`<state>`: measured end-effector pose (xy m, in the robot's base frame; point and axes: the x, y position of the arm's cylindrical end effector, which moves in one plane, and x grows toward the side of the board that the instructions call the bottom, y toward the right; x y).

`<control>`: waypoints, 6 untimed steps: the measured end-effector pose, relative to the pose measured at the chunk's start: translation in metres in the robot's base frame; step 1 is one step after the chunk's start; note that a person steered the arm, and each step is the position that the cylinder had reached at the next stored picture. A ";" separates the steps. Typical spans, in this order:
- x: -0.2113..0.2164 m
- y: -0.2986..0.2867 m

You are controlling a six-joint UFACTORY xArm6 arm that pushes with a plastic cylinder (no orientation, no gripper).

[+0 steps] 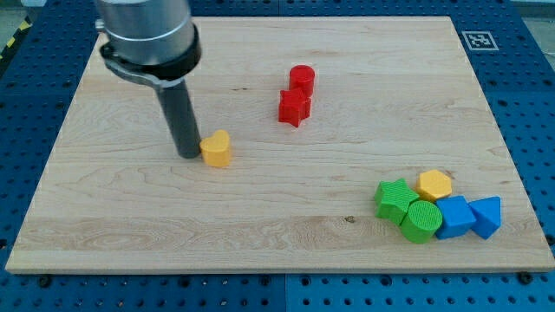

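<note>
Left of centre on the table, my tip rests against the yellow block, on its left side; no fingers exist to report. Two red blocks stand close together; green, yellow and blue blocks cluster bottom right. A fiducial marker bears no legible writing.

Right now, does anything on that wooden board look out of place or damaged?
Nothing looks damaged. One yellow block sits alone, touching my tip, far from the cluster with the yellow hexagon at the view's lower right.
</note>
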<state>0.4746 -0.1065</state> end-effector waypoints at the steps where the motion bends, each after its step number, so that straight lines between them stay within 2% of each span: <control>1: 0.001 0.037; 3: 0.005 0.094; 4: 0.036 0.111; 6: 0.048 0.160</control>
<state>0.5228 0.0536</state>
